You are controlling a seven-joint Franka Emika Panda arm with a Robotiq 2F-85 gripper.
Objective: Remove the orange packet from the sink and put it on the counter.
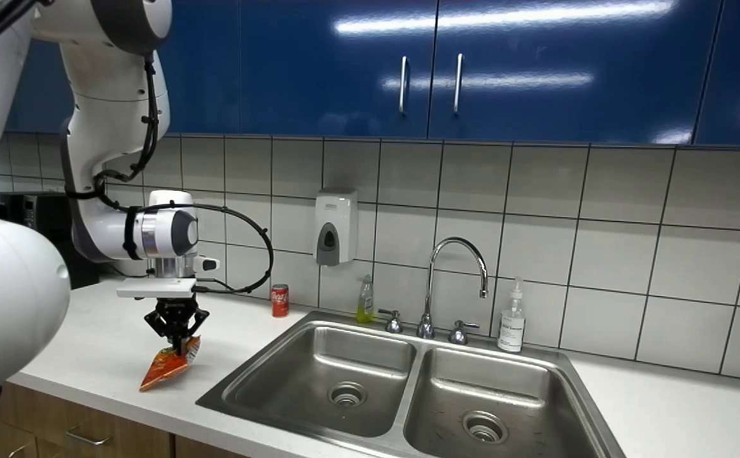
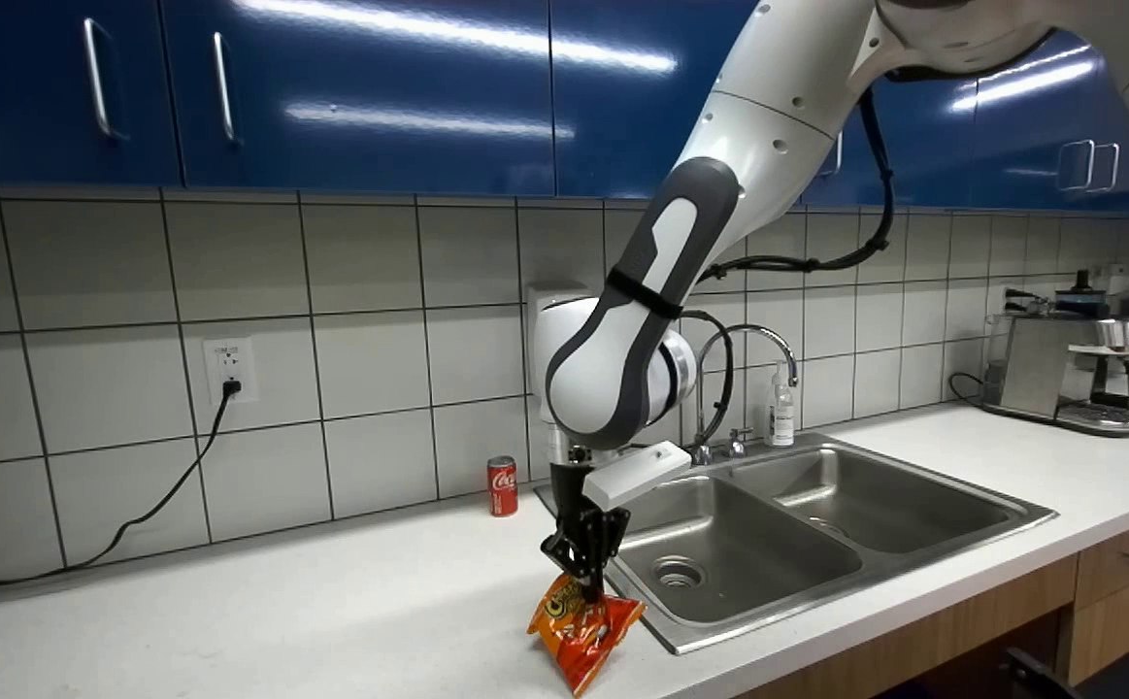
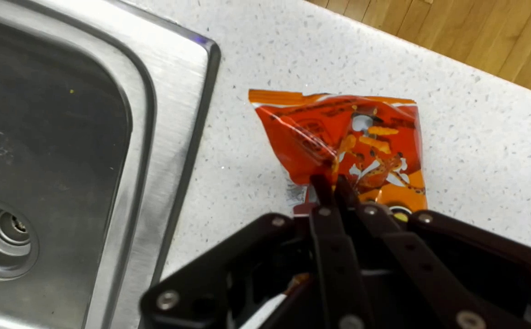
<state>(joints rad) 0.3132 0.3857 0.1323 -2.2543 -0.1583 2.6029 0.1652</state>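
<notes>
The orange packet (image 1: 165,369) is pinched and creased between the fingertips of my gripper (image 1: 181,350). It hangs tilted at the counter (image 1: 90,337), beside the sink (image 1: 408,388). In an exterior view the packet (image 2: 579,636) has its lower corner at or just above the white surface; I cannot tell if it touches. In the wrist view the packet (image 3: 384,146) spreads out beyond the nearly closed fingers (image 3: 333,185). The sink rim (image 3: 174,96) lies to its left there. Part of the packet is hidden under the gripper.
A red can (image 1: 280,300) stands near the tiled wall. Soap bottles (image 1: 365,299) and the curved faucet (image 1: 433,286) stand behind the sink. A soap dispenser (image 1: 336,226) hangs on the wall. The counter's front edge (image 3: 411,43) is close to the packet.
</notes>
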